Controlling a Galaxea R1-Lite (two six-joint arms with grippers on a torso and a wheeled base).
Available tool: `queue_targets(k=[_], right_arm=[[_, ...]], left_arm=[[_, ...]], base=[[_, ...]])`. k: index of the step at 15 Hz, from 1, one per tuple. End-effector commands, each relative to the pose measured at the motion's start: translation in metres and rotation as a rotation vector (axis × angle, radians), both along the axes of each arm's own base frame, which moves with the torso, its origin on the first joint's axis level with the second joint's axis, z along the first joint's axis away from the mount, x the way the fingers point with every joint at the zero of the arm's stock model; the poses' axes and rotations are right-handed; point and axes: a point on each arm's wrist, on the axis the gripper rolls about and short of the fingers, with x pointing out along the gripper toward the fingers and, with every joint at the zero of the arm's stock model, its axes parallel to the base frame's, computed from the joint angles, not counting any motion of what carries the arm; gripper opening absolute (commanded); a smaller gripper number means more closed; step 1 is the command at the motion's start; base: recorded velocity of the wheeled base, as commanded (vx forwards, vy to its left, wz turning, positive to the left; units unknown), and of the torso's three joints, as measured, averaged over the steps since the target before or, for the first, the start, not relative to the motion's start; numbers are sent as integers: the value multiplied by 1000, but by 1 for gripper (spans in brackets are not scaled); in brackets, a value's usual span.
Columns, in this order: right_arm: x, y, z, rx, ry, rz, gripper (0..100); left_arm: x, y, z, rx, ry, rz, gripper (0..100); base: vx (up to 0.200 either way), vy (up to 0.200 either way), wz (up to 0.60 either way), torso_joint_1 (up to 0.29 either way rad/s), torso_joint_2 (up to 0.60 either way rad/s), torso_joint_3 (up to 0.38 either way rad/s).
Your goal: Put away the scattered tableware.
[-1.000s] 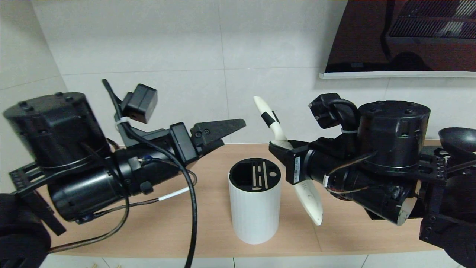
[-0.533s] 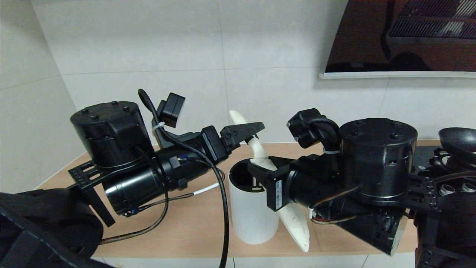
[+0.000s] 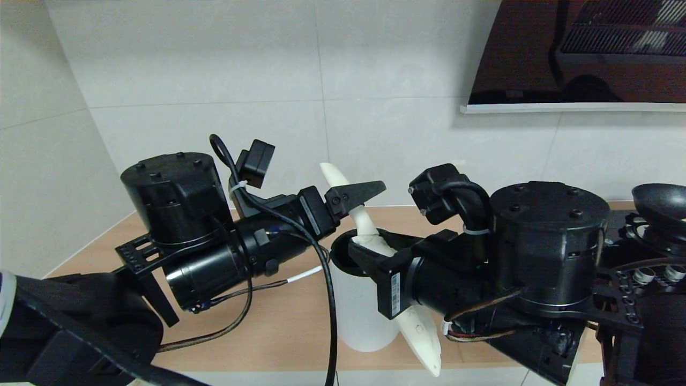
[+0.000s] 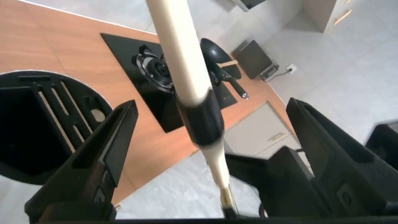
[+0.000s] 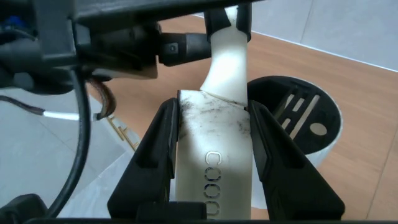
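The white spatula (image 3: 420,336) (image 4: 186,68) (image 5: 214,149) is off the bench (image 3: 278,332), clamped at its wide, scuffed middle by the right jaws, which come in from 4 o'clock in the head view. The right wrist view shows them pressed against both of its edges. The spatula is tilted. Its handle, ringed by a black band, rises toward 11 o'clock, and its blade end hangs toward 5 o'clock, in front of the wall of the utensil holder (image 3: 359,313) (image 4: 37,124) (image 5: 292,106). It crosses above the 3 o'clock side of the holder's black, slotted top, and whether it touches the rim cannot be told. The left jaws come in from 8 o'clock and stand wide apart, one on each side of the banded handle, clear of it on both sides in the left wrist view. The holder is a white cylinder, upright on the wooden bench near its front edge. At 3 o'clock from it, farther along the bench, lies a black cooktop (image 4: 149,99) with a dark pan (image 3: 659,198) on it.
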Motion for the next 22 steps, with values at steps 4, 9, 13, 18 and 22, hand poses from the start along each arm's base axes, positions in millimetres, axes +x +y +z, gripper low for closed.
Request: queue_targets(k=[4,9,13,18,22], right_arm=[[0,0,-1,-3,2,3,0],[-2,1,-2,-4,4,9,0],[-3,1,-1,-2,3,10,0],[-3,0,-2,-1,4,7,0],[-2,1,-1,14,-11,-9,0]], left_arm=[[0,0,2,-6,-9,22,100],[0,-2,0,-1,-3,15,0],[0,-2,0,-1,-3,12,0],[-1,-1,0,-1,-3,9,0],[-3,0,3,-7,-10,9,0]], base=[[0,0,0,0,0,0],[0,0,0,0,0,0],[0,0,0,0,0,0],[0,0,0,0,0,0],[0,0,0,0,0,0]])
